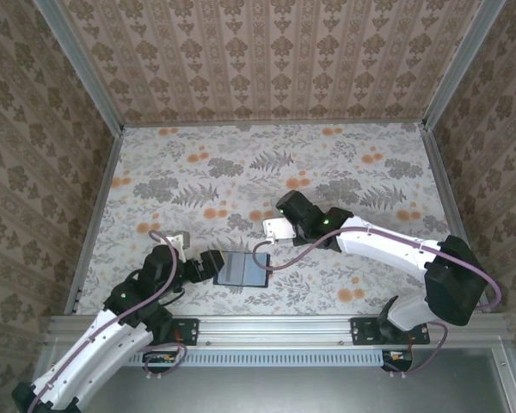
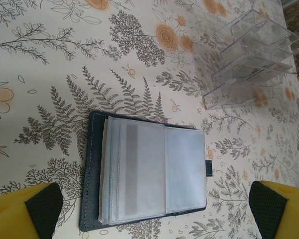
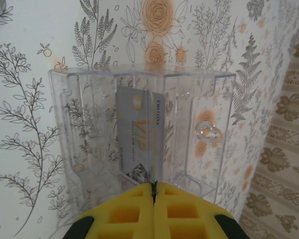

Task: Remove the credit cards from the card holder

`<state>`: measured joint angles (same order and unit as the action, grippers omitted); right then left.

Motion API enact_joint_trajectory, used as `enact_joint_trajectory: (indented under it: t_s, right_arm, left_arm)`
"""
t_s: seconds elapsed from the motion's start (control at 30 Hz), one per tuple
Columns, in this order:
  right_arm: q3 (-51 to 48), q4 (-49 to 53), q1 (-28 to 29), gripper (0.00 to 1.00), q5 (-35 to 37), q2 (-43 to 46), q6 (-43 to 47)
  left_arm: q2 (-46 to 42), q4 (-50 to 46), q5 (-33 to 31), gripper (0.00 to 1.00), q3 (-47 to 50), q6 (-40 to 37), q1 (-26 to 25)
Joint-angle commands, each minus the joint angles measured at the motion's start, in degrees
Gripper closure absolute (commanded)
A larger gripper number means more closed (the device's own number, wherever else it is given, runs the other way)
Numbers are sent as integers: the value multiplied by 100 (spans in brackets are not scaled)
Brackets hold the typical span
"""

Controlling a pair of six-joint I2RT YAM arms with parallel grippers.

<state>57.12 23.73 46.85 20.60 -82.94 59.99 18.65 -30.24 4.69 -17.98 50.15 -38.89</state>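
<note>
Right gripper (image 3: 153, 185) is shut and empty near a credit card (image 3: 139, 134) inside the clear tray (image 3: 70, 124) mid-table; left gripper (image 2: 154, 206) is held spread over the opened card holder (image 2: 92, 164), near the table's (image 1: 370, 146) near edge.

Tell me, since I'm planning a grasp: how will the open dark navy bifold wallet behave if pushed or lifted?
The open dark navy bifold wallet lies flat, so a push should likely slide it, not tip it. Its clear plastic sleeves look thin and floppy; lifted by one edge, it may sag or fold shut.
</note>
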Motion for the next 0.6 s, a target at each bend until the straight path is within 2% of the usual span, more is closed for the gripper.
enact_joint_trajectory:
  t_s: [0.0,0.57]
  right_arm:
    - [-27,-198,-82,100,-75,-39,255]
    - [50,-215,-345,100,-177,-483,23]
  left_arm:
    - [-66,-79,71,0,48,61,34]
    - [-213,-175,94,0,76,23,78]
